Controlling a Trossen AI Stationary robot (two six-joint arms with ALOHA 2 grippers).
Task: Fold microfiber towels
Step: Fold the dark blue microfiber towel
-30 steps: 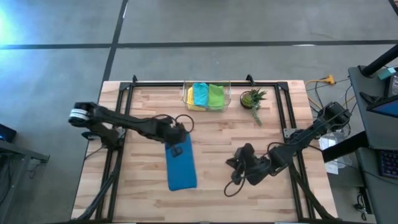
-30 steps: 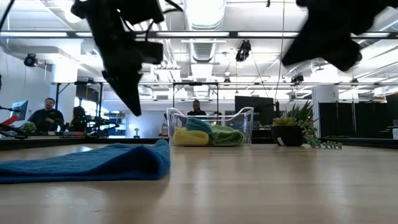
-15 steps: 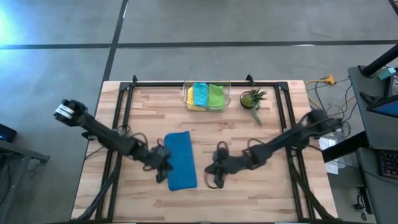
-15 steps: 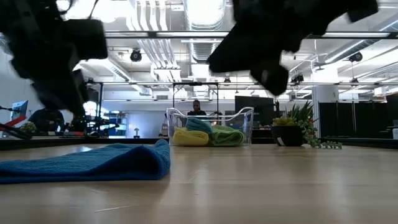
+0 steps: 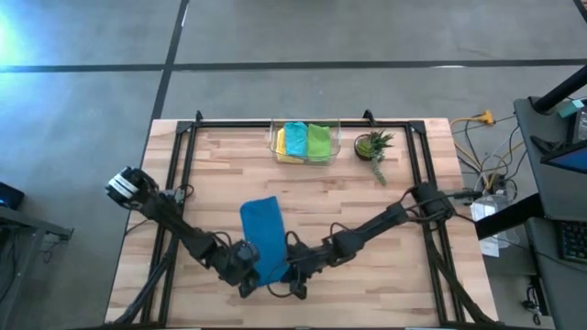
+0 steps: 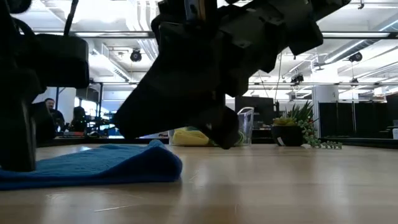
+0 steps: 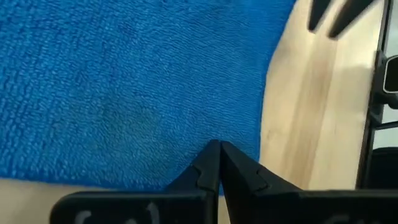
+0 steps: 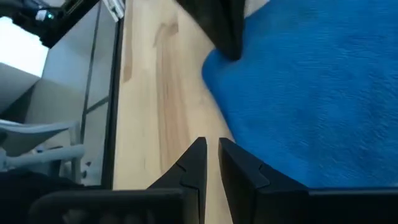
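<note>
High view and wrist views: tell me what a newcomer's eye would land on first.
First, the blue towel, folded into a long strip on the front middle of the wooden table. Both dark arms converge on its near end: the left gripper at its left corner with fingers shut, the right gripper at its right corner, fingers nearly closed. At the back edge, a clear bin holds the yellow, teal and lime green towels, with a small potted plant beside it.

Blue towel [image 5: 262, 240] on pale wood table [image 5: 404, 275]; yellow, teal, lime towels [image 5: 303, 141] in clear bin [image 5: 273, 139].
</note>
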